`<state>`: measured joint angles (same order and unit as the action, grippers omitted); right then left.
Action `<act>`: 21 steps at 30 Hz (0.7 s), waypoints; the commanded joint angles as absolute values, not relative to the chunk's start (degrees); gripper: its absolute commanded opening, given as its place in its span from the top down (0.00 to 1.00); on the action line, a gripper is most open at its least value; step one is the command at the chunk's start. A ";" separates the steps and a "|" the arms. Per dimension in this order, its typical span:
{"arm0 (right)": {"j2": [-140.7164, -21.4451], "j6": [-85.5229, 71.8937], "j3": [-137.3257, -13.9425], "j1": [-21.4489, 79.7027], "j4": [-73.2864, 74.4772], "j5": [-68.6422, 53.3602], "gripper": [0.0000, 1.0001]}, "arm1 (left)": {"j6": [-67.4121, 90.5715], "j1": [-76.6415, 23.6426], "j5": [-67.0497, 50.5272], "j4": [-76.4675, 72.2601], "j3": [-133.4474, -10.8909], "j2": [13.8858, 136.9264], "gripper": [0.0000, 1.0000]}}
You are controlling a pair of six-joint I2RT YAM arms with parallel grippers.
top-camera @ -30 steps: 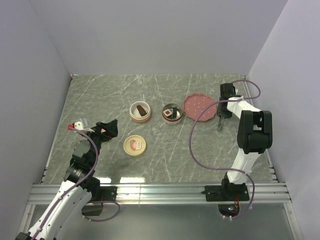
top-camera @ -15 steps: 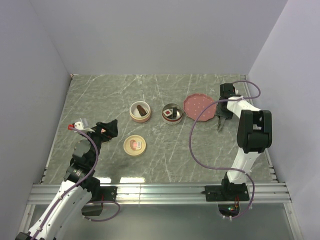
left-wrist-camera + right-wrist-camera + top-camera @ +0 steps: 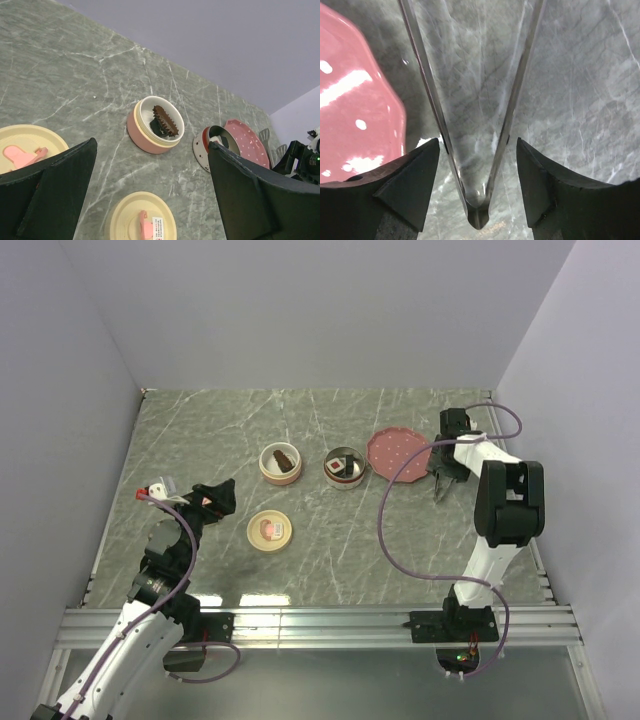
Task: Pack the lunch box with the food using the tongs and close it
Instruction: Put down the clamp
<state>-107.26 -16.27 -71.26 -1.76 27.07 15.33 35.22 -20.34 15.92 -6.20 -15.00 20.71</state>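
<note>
Centring matters, since the right pincer (image 3: 478,141) stands half parted astride the tongs (image 3: 477,217) lying on the worktop (image 3: 580,100) just right of the pink plate (image 3: 355,110), apparently unsqueezed; travel straight, snagging neither slender arm.

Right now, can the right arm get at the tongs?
Probably yes: the right gripper hangs over the tongs, jaws open either side of their two arms. The pink plate lies beside them, not in the way.

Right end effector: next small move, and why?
Probably raise the right end effector clear of the tongs: they sit between its parted fingers beside the pink plate, which looks bare, while the pink bowl and the second bowl stand unlidded.
</note>
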 commanded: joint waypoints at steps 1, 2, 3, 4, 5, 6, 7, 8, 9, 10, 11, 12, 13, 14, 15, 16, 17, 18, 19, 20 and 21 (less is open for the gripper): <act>-103.89 -17.05 -70.58 -2.11 28.03 16.78 0.30 | 35.60 -20.48 16.17 -7.73 -14.77 20.13 0.01; -103.10 -17.40 -70.14 -2.02 28.12 17.05 0.29 | 35.60 -20.39 16.17 -7.73 -14.77 20.21 0.01; -102.57 -17.49 -69.61 -2.02 28.04 17.14 0.29 | 35.60 -20.48 16.17 -7.82 -14.68 20.13 0.00; -101.79 -17.75 -68.65 -2.02 28.30 17.92 0.28 | 35.60 -20.39 16.17 -7.82 -14.76 20.21 0.01; -99.69 -17.93 -68.03 -2.02 28.30 18.36 0.28 | 35.60 -20.39 16.17 -7.91 -14.68 20.21 0.00; -98.19 -18.02 -67.24 -1.85 27.78 18.46 0.28 | 35.51 -20.48 16.26 -8.08 -14.68 20.39 0.00; -96.69 -18.02 -66.45 -1.85 27.51 18.37 0.28 | 35.51 -20.48 16.17 -8.17 -14.59 20.48 0.01; -93.37 -18.19 -64.71 -1.76 27.34 18.28 0.28 | 35.42 -20.39 16.26 -8.26 -14.68 20.57 0.00; -91.51 -18.28 -63.64 -1.50 26.90 18.28 0.27 | 35.33 -20.48 16.26 -8.35 -14.68 20.74 0.01; -89.49 -18.28 -62.68 -1.32 26.63 18.37 0.27 | 35.33 -20.48 16.35 -8.61 -14.59 21.18 0.00; -85.47 -18.37 -60.75 -1.14 26.46 18.54 0.27 | 35.33 -20.39 16.61 -8.70 -14.59 21.36 0.00; -83.34 -18.54 -59.78 -0.88 25.85 18.46 0.27 | 35.42 -20.48 16.87 -8.79 -14.59 21.62 0.00; -81.15 -18.54 -58.72 -0.44 25.49 18.37 0.27 | 35.51 -20.48 17.05 -9.05 -14.59 22.32 0.00; -76.60 -18.46 -56.71 -0.27 24.97 17.41 0.27 | 35.51 -20.48 17.22 -9.14 -14.50 22.59 0.00; -74.20 -18.46 -55.56 -0.26 23.57 16.79 0.27 | 35.59 -20.48 17.49 -9.23 -14.50 22.94 0.00; -69.22 -18.54 -53.11 1.39 22.51 15.66 0.27 | 35.60 -20.48 17.49 -9.66 -14.41 23.55 0.01; -66.65 -18.54 -51.78 1.75 21.19 14.25 0.27 | 35.60 -20.48 17.66 -10.02 -14.33 23.82 0.01; -64.19 -18.37 -50.38 2.11 18.40 9.89 0.27 | 35.60 -20.48 17.67 -10.19 -14.33 24.17 0.00; -59.11 -18.28 -47.40 2.72 16.54 7.49 0.27 | 35.68 -20.48 17.75 -10.37 -14.33 24.78 0.01; -56.63 -18.37 -45.63 3.07 14.44 5.12 0.27 | 35.77 -20.48 17.75 -10.46 -14.33 25.13 0.00; -54.25 -18.54 -43.79 3.16 10.24 0.14 0.26 | 35.95 -20.48 17.84 -10.63 -14.33 25.40 0.00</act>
